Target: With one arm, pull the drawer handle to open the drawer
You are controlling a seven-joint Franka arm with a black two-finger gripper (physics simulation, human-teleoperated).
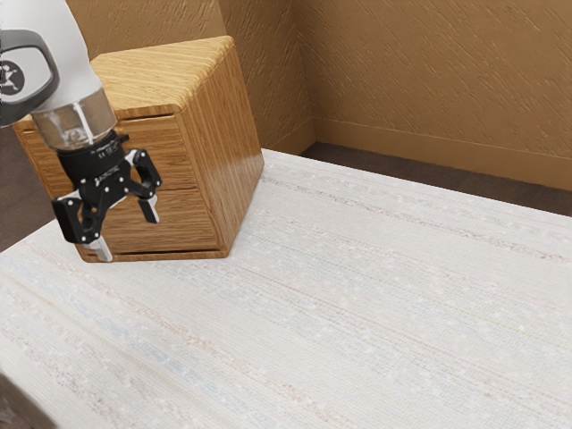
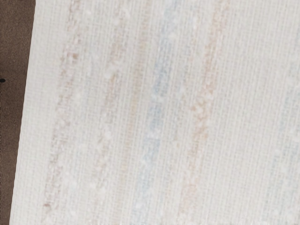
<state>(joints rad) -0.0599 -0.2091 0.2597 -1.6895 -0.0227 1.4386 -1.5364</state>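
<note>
**Figure. Opening stage of the drawer pull.** In the upper left of the exterior view a wooden cabinet (image 1: 210,116) stands on the table (image 1: 375,295). Its 2 visible fronts, the upper drawer (image 1: 170,143) and the lower drawer (image 1: 192,219), lie flush with the carcass, so both appear shut. The gripper (image 1: 130,231) hangs before these fronts at the left of the frame, pointing downward, its fingers (image 1: 105,248) spread apart and holding nothing; whether it touches the wood cannot be told. No drawer handle can be made out, and it may lie behind the hand. The wrist view looks down on the table (image 2: 164,117), pale and woven, with a dark strip of floor (image 2: 14,70) beyond its edge. Judged progress: 0 steps are complete; finding and grasping the handle, then the whole pull, remain.
</note>
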